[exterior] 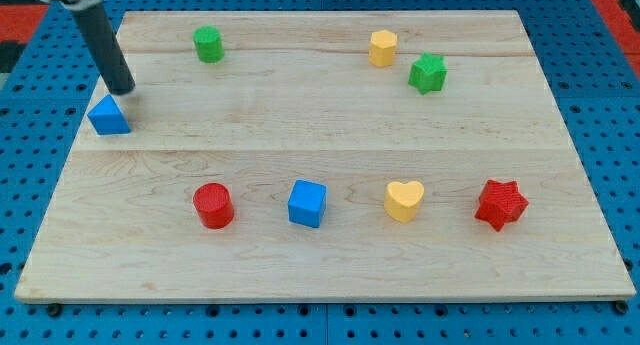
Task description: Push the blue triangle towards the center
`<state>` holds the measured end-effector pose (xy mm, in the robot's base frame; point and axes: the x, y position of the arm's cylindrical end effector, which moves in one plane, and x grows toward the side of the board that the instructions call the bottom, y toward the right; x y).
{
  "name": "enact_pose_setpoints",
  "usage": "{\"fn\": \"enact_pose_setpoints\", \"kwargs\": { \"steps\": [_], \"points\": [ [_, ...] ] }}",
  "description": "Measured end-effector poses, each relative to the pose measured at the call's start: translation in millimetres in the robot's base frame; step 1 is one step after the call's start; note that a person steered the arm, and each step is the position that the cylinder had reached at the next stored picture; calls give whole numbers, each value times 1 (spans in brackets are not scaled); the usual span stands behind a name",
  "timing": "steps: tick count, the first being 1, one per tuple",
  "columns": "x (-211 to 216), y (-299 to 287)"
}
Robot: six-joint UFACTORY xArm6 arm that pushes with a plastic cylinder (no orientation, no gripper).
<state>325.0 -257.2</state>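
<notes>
The blue triangle (109, 116) is sitting at the board's (330, 270) far left edge, apex pointing up, solid blue, with no clear long axis. We are carrying no claw; my tip (123, 88) is hovering just beside its upper right corner.

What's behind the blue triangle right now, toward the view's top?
My tip stands just behind the blue triangle, at its upper right. Whether they touch cannot be told. The rod hides a strip of the board behind it.
</notes>
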Motion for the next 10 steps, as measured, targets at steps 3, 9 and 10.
{"fn": "enact_pose_setpoints", "kwargs": {
  "steps": [3,9,10],
  "points": [
    [72,-29],
    [74,91],
    [81,134]
  ]
}}
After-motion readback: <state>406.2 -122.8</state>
